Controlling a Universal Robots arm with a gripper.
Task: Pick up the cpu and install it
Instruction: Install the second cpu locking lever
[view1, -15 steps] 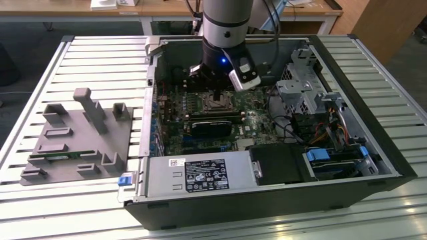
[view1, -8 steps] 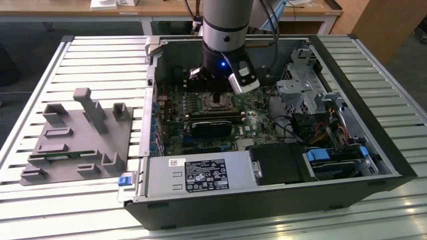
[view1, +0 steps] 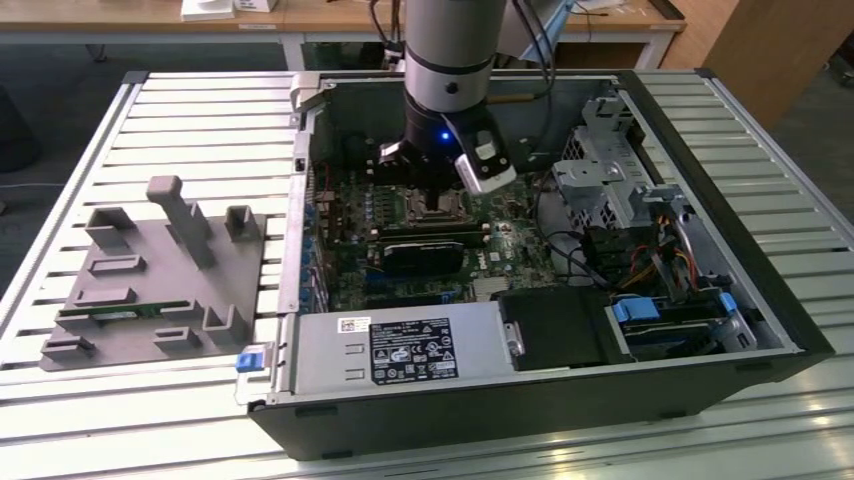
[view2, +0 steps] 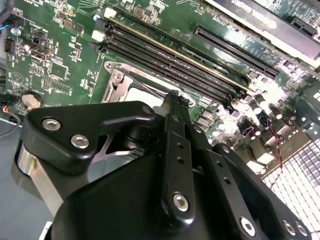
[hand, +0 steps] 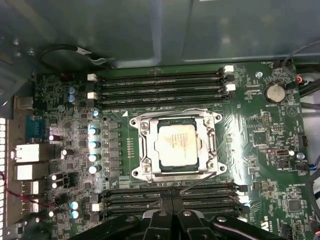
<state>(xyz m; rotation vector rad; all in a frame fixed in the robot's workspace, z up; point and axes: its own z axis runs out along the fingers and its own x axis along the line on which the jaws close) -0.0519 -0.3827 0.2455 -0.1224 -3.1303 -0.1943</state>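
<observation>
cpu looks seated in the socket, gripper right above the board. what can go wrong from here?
1. The gripper hangs close over the memory slots beside the socket; a sideways drift might clip them.
2. The cpu lies inside the metal frame; whether it sits flat cannot be told, so pressing down may bend contacts.

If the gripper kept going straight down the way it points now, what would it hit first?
Most likely the motherboard beside the socket where the cpu already sits: in the first wrist view the gripper is over the memory slots along the socket's edge. Depth is unclear.
</observation>
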